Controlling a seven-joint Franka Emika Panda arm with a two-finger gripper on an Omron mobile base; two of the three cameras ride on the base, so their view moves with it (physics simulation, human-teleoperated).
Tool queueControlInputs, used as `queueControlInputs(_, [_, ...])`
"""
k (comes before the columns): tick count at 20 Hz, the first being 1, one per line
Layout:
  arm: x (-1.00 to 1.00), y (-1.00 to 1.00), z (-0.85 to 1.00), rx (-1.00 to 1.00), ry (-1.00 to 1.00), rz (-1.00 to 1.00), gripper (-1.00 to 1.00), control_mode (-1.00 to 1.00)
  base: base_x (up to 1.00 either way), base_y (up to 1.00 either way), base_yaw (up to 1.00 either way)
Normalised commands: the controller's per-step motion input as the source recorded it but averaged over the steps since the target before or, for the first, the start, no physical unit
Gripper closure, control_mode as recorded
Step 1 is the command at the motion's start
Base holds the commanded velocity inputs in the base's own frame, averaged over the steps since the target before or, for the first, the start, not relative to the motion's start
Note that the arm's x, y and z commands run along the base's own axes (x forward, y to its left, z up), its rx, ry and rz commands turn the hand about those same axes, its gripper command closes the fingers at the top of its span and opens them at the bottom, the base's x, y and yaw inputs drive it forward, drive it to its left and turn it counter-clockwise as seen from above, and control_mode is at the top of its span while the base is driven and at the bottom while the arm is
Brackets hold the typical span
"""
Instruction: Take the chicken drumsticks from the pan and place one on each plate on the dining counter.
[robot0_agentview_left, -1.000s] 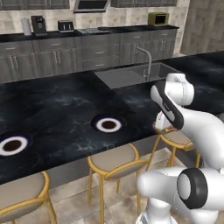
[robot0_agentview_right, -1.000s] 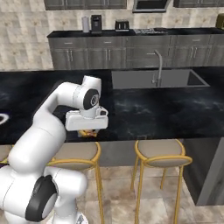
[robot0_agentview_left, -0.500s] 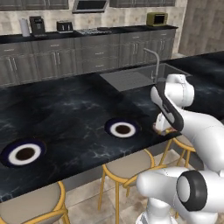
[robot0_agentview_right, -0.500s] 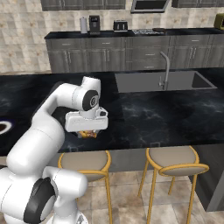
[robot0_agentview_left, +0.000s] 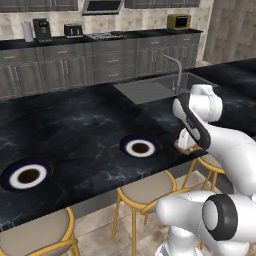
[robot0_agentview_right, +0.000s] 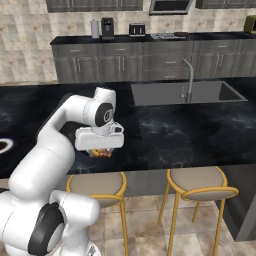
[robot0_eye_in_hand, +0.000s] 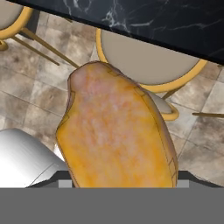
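Note:
My gripper is shut on a golden-orange chicken drumstick, which shows as an orange bit under the hand. The gripper hangs at the near edge of the dining counter, to the right of one white, dark-rimmed plate. A second plate lies further left on the black top, and a sliver of a plate shows at the picture's left edge. The pan is out of view.
Yellow-framed stools stand along the counter's near side, with one stool seat right under the hand. A sink with a faucet is set in the counter to the right. Grey wall cabinets and a cooktop stand behind.
The whole scene has shifted in both base views, so the base has driven along the counter; the plates now sit nearer the arm. The arm keeps its pose, with the drumstick still in the gripper.

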Motion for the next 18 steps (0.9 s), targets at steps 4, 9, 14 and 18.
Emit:
queueControlInputs(4, [0.71, 0.45, -0.07, 0.00, -0.22, -0.09, 1.00, -1.00, 0.00, 0.00, 0.00])
queueControlInputs(9, [0.81, 0.65, -0.12, 0.00, -0.40, -0.21, 1.00, -1.00, 0.00, 0.00, 0.00])
queueControlInputs(14, [0.65, 0.66, -0.30, 0.00, -0.38, -0.29, 1.00, -1.00, 0.00, 0.00, 0.00])
queueControlInputs(18, [0.54, 0.55, -0.53, 0.00, -0.35, -0.32, 1.00, -1.00, 0.00, 0.00, 0.00])
